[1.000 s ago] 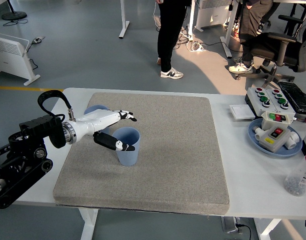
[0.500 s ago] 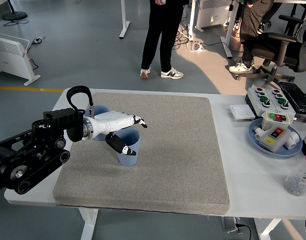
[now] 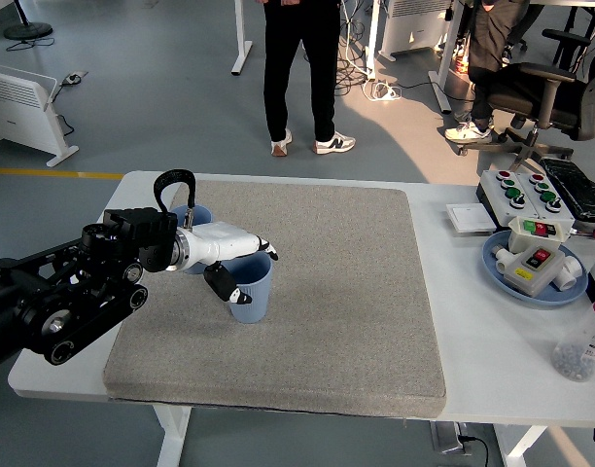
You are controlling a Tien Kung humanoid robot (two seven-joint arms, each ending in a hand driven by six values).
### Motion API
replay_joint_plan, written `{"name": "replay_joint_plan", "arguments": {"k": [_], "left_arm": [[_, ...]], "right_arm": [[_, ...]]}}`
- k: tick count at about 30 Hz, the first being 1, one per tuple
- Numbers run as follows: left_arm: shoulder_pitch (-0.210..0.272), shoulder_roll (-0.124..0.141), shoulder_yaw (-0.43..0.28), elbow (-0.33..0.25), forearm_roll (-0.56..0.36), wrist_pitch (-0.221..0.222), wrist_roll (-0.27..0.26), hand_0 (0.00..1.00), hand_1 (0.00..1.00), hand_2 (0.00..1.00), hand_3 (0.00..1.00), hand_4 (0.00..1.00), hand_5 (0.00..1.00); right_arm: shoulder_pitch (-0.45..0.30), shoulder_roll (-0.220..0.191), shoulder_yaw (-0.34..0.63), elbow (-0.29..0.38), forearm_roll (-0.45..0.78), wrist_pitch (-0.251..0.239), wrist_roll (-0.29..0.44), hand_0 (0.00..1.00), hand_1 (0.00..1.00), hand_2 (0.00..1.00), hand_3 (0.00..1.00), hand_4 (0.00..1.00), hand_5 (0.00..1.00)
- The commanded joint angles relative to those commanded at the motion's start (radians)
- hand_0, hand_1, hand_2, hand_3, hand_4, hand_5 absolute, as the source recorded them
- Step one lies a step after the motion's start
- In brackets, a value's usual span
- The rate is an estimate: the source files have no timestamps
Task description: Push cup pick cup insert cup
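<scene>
A light blue cup (image 3: 251, 298) stands upright on the grey mat (image 3: 356, 292), left of the middle. My left hand (image 3: 251, 272) comes in from the left and wraps it: the white fingers (image 3: 262, 249) curl over the far rim and the thumb (image 3: 225, 286) presses on the near wall. A second blue cup (image 3: 192, 213) stands behind my wrist at the mat's back left, mostly hidden by the arm. The right arm does not show.
At the right, a blue plate (image 3: 502, 275) holds a white switch box, with a button box (image 3: 521, 191) behind it and a clear bottle (image 3: 581, 345) at the edge. A person's legs (image 3: 297, 78) stand on the floor beyond the table.
My left arm has pushed further in over the table. The fingers, stretched out flat above the cup before, now bend down onto its rim. The person behind has stepped left.
</scene>
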Motion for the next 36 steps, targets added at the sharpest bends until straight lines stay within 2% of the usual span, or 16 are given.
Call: {"name": "replay_joint_plan", "arguments": {"k": [4, 5, 9, 10, 15, 16, 22, 23, 27, 28, 34, 35, 36], "left_arm": [[-0.002, 0.006, -0.008, -0.006, 0.008, -0.015, 0.015, 0.662, 0.785, 0.867, 0.846, 0.745, 0.209], [-0.003, 0.007, -0.008, -0.005, 0.009, -0.020, 0.020, 0.604, 0.761, 0.848, 0.818, 0.725, 0.185], [-0.003, 0.010, -0.010, -0.002, 0.009, -0.024, 0.023, 0.604, 0.761, 0.848, 0.818, 0.725, 0.185], [-0.003, 0.011, -0.011, -0.003, 0.009, -0.026, 0.024, 0.525, 0.714, 0.840, 0.807, 0.721, 0.178], [-0.003, 0.019, -0.018, -0.016, 0.013, -0.039, 0.027, 0.525, 0.714, 0.840, 0.807, 0.721, 0.178], [-0.003, 0.019, -0.018, -0.017, 0.014, -0.041, 0.027, 0.450, 0.646, 0.834, 0.785, 0.718, 0.178], [0.004, 0.025, -0.022, -0.034, 0.010, -0.061, 0.035, 0.450, 0.646, 0.834, 0.785, 0.718, 0.178], [0.006, 0.026, -0.024, -0.038, 0.010, -0.065, 0.036, 0.469, 0.577, 0.799, 0.733, 0.714, 0.167], [0.010, 0.029, -0.031, -0.060, 0.011, -0.082, 0.043, 0.469, 0.577, 0.799, 0.733, 0.714, 0.167], [0.010, 0.031, -0.033, -0.066, 0.010, -0.086, 0.045, 0.492, 0.544, 0.735, 0.642, 0.681, 0.130], [0.006, 0.046, -0.049, -0.117, 0.009, -0.107, 0.055, 0.492, 0.544, 0.735, 0.642, 0.681, 0.130], [0.005, 0.049, -0.051, -0.126, 0.008, -0.110, 0.056, 0.494, 0.542, 0.713, 0.595, 0.661, 0.128], [0.002, 0.055, -0.057, -0.140, 0.007, -0.113, 0.058, 0.494, 0.542, 0.713, 0.595, 0.661, 0.128]], "right_arm": [[0.000, -0.001, 0.002, 0.000, -0.004, 0.000, -0.001, 0.528, 0.547, 0.549, 0.531, 0.048, 0.762], [0.000, -0.001, 0.003, 0.000, -0.006, 0.000, -0.001, 0.528, 0.547, 0.549, 0.531, 0.050, 0.760], [0.000, -0.001, 0.006, 0.000, -0.011, -0.001, -0.001, 0.528, 0.547, 0.549, 0.531, 0.050, 0.760], [0.000, -0.001, 0.006, 0.000, -0.012, -0.001, -0.001, 0.528, 0.547, 0.548, 0.531, 0.051, 0.757], [0.000, -0.002, 0.007, 0.000, -0.012, -0.001, -0.001, 0.528, 0.547, 0.548, 0.531, 0.051, 0.757], [0.000, -0.002, 0.006, 0.000, -0.011, -0.002, -0.001, 0.528, 0.547, 0.548, 0.530, 0.053, 0.754], [0.001, -0.002, 0.006, 0.000, -0.013, -0.002, -0.001, 0.528, 0.547, 0.548, 0.530, 0.053, 0.754], [0.001, -0.002, 0.007, 0.000, -0.013, -0.002, -0.001, 0.528, 0.547, 0.548, 0.530, 0.053, 0.753], [0.000, -0.001, 0.009, 0.000, -0.017, -0.002, -0.002, 0.528, 0.547, 0.548, 0.530, 0.053, 0.753], [-0.001, -0.001, 0.011, 0.000, -0.020, -0.002, -0.002, 0.528, 0.547, 0.548, 0.530, 0.054, 0.752], [-0.004, -0.002, 0.013, 0.000, -0.022, -0.003, -0.003, 0.528, 0.547, 0.548, 0.530, 0.054, 0.752], [-0.004, -0.002, 0.013, 0.000, -0.022, -0.003, -0.003, 0.528, 0.547, 0.548, 0.530, 0.054, 0.752], [-0.005, -0.002, 0.013, 0.000, -0.021, -0.004, -0.004, 0.528, 0.547, 0.548, 0.530, 0.054, 0.752]]}}
